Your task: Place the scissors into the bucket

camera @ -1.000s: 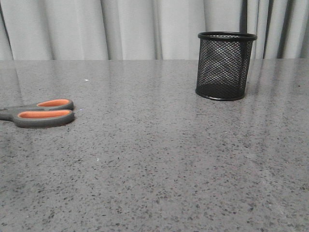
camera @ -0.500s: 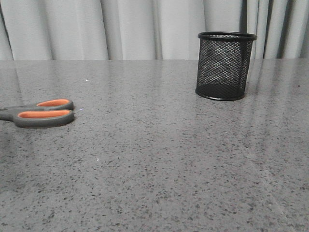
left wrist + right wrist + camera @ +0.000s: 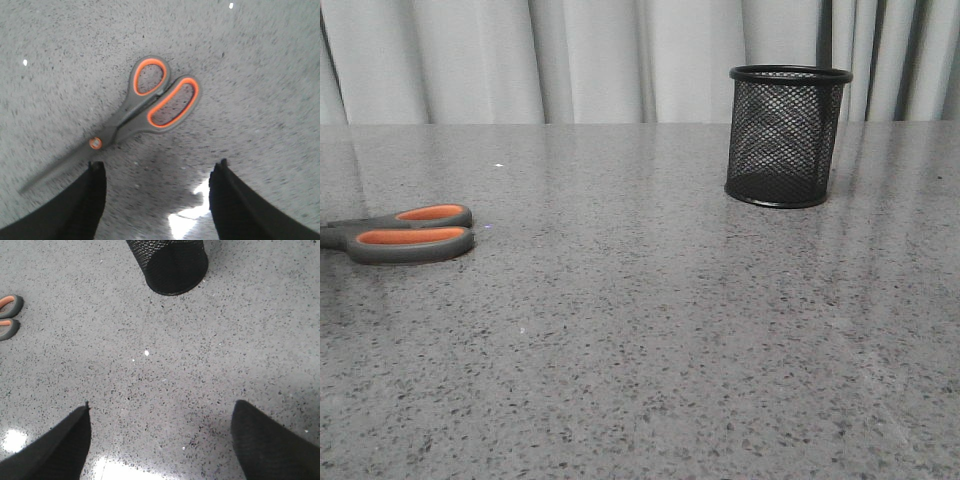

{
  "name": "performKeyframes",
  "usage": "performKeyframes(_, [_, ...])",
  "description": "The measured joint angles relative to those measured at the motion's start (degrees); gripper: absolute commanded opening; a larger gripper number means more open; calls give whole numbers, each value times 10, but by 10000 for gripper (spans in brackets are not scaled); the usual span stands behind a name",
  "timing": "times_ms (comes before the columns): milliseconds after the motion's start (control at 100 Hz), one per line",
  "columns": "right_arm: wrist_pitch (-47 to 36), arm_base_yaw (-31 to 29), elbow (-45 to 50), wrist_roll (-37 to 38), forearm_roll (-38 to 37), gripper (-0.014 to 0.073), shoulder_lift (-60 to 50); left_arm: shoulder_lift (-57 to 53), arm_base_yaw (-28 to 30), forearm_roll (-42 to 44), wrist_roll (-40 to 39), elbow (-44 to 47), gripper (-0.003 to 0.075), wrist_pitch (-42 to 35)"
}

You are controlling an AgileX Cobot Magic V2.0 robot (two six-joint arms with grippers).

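Nothing on the table has shifted over the last second: the scissors lie exactly where they lay before, flat on the speckled grey table, and the bucket stands unmoved, upright on its base. From the front, the scissors sit well apart from the bucket, off toward the robot's left and a little nearer the robot, their grey, orange-lined handles pointing toward the bucket while the blades run out of view at the edge. Pale curtains hang just behind the bucket, past the far edge of the table.

Seen from the left wrist, the left gripper hangs above the scissors with its two dark fingers spread wide and nothing between them; the blades are closed together, and the orange pivot screw sits just ahead of one fingertip. Whether that finger touches the blade I cannot tell.

From the right wrist, the right gripper is likewise spread, holding nothing, over bare tabletop. The bucket stands ahead of it, apart from the fingers, and the scissor handles just peep in at the side, far from the bucket.
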Motion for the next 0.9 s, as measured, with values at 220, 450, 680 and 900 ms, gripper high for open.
performKeyframes(220, [0, 0, 0, -10, 1, 521, 0, 100, -7, 7, 214, -46, 410, 1])
performKeyframes(450, [-1, 0, 0, -12, 1, 521, 0, 188, -44, 65, 264, -78, 410, 13])
performKeyframes(680, [-1, 0, 0, -13, 1, 521, 0, 252, -55, 123, 276, -107, 410, 33])
performKeyframes(900, [-1, 0, 0, -13, 1, 521, 0, 284, -55, 126, 285, -112, 410, 33])
